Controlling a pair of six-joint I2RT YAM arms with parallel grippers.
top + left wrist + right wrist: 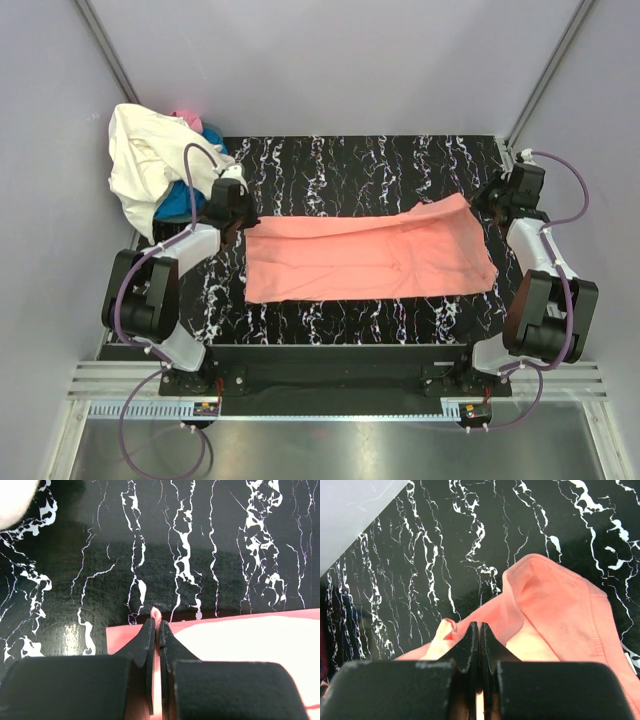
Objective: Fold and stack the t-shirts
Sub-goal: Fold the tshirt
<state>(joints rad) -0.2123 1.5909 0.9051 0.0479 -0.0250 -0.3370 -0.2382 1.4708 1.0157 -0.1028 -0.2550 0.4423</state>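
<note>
Black marbled table [350, 330] is spanned across its middle by the salmon-pink t-shirt [370, 255], its far edge held up off the table. Cream-white shirt [140, 165], blue shirt [180, 205] and hot-pink shirt [187, 118] are heaped at the far-left corner. Left gripper [156, 625] and right gripper [478, 627] are each pinched shut on an opposite far corner of the salmon-pink t-shirt.

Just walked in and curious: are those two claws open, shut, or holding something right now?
Left gripper: shut on the salmon-pink t-shirt.
Right gripper: shut on the same t-shirt's other end.
</note>
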